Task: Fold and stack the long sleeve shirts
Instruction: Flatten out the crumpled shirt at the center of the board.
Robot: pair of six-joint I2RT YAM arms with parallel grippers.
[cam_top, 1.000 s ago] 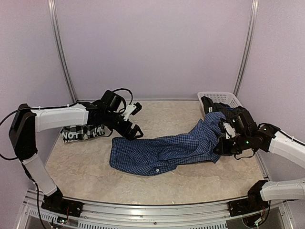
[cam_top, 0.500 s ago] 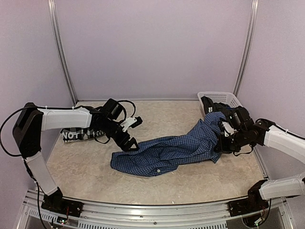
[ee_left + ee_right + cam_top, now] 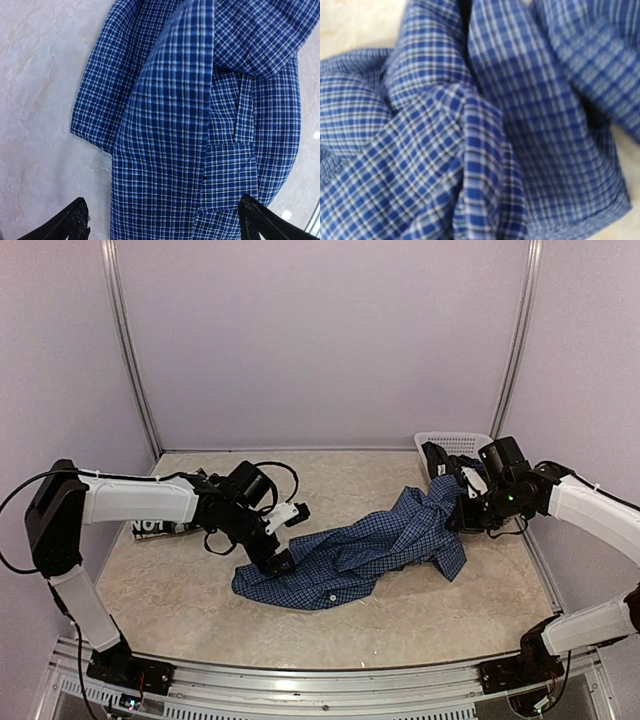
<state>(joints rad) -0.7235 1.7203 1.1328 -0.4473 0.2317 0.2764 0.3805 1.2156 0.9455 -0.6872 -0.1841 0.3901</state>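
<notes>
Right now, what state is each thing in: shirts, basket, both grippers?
blue fine-checked cloth shirt: unfolded, crumpled, right end lifted
black-and-white plaid cloth shirt: folded, lying at left
white plastic basket: upright, dark cloth inside
left gripper: open, over blue shirt's left end
right gripper: shut on blue shirt

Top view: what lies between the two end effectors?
The blue cloth shirt with fine dark check, stretched from the open left end effector to the right end effector gripping it, shown in the top view.
</notes>
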